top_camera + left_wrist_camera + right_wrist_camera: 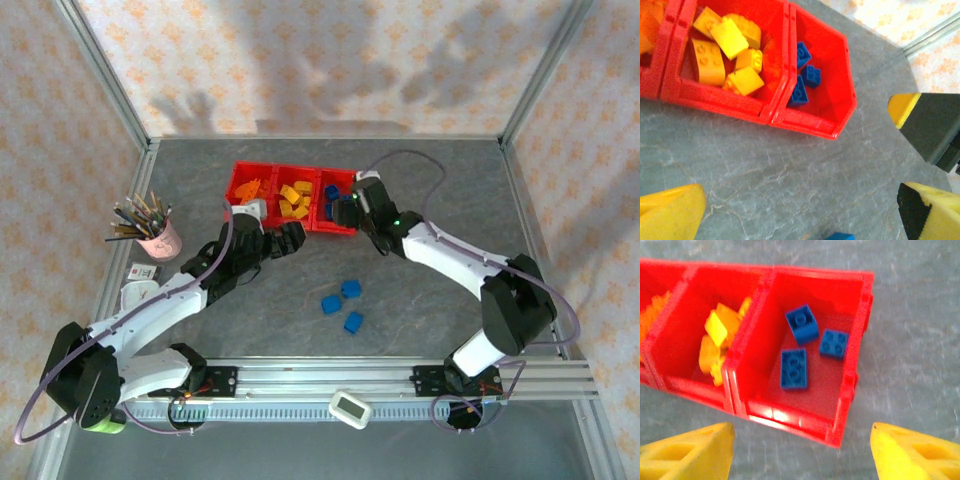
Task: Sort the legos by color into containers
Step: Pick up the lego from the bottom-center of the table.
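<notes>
left pincer (800,215) n right pincer (802,452) r wide open, holding nothing; a sloppy grab could push the small blue plastic bricks (351,289) out of reach.

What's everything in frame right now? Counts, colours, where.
red tray: one, three joined bins, far centre of the table
orange legos: count unclear, left bin
yellow legos: at least six, piled, middle bin
blue legos in bin: three, right bin
loose blue legos: three, on the table in front of the tray
pink cup: one, holding pencils, table's left side
white device: one, on the near rail between the arm bases
table: grey, mottled
left gripper: yellow fingers, open, empty, near the tray's front
right gripper: yellow fingers, open, empty, at the blue bin's front
</notes>
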Motion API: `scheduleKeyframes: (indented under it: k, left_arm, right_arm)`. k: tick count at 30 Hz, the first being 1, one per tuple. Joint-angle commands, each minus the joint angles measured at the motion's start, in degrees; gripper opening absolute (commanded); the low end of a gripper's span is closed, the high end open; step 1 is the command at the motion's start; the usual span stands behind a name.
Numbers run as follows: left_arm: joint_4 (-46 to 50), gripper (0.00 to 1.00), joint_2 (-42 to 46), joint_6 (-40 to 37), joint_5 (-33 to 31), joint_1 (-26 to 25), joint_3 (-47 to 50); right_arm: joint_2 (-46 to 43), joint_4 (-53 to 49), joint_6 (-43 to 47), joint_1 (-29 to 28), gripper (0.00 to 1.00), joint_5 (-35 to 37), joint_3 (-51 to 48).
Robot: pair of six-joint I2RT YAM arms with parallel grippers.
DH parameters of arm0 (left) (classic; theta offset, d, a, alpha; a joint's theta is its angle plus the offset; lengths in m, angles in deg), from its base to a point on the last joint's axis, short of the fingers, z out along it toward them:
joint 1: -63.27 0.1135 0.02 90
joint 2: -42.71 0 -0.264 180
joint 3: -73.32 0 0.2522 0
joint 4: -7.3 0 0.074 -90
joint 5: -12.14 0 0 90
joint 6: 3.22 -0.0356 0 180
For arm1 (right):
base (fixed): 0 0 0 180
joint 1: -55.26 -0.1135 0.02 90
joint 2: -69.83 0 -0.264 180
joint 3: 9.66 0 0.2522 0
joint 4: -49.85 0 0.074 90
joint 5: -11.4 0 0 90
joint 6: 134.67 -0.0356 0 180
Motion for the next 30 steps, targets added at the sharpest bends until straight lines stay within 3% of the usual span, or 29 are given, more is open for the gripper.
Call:
scheduleKeyframes:
  k: [1,8,15,30]
  left_arm:
    - [-1.98,0.99,1.2,1.77,-2.34,-2.82,1.95]
    - [-3.19,0.99,2.81,5.21,-7.22,-7.28,5.1]
    - [-4.76,0.99,3.41,7.93,-7.57,-9.03,8.33]
    - [-5.22,0.99,3.38,9.8,-8.3,-9.23,9.9]
  right_arm:
    - [-3.2,-2.78,-4.11,-1.74,0.73,2.57,-5.09]
    - [-8.45,-2.58,-11.63,-6.04,0.78,2.92,-14.8]
    - [-11.25,-2.04,-18.93,-9.88,0.82,4.28,-21.63]
    - [-3.99,1.43,-22.12,-15.46,0.83,4.55,-22.2]
